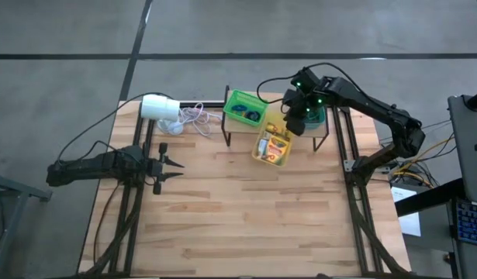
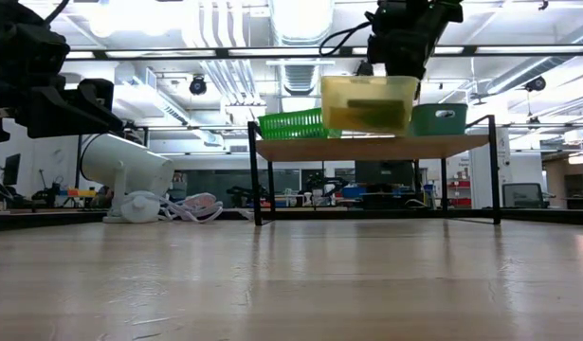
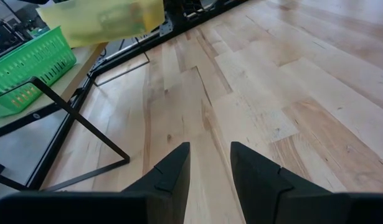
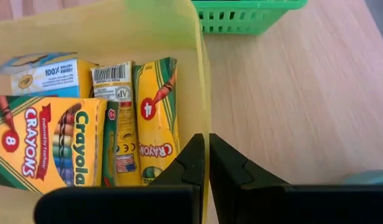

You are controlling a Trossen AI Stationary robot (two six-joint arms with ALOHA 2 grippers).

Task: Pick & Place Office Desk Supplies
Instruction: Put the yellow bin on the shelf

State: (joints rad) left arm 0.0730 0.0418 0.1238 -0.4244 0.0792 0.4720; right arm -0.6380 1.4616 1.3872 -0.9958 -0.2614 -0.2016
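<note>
A clear yellow bin (image 1: 273, 143) holds several yellow-and-green crayon boxes (image 4: 85, 137). It hangs at the near edge of a small wooden shelf (image 2: 367, 148). My right gripper (image 1: 294, 128) is shut on the bin's wall. The bin also shows in the low view (image 2: 370, 102), just above the shelf board. A green basket (image 1: 244, 108) with dark and blue rubber-band loops stands on the shelf's left part. My left gripper (image 1: 172, 164) is open and empty over the table's left part, its fingers (image 3: 179, 165) apart. My right gripper pinches the yellow bin's side wall at its rim (image 4: 202, 118), one finger inside the bin and one outside. The fingers come from above and from the far right, pointing down. The bin is lifted and stands about level, clear of the shelf board as far as the low view shows.
A teal bin (image 1: 317, 118) stands on the shelf's right part, beside my right gripper. A white cylinder (image 1: 159, 107) with a thin white cord (image 1: 193, 116) lies at the table's far left. The shelf's black legs (image 1: 227, 136) stand on the table. Bare wood lies toward the near edge.
</note>
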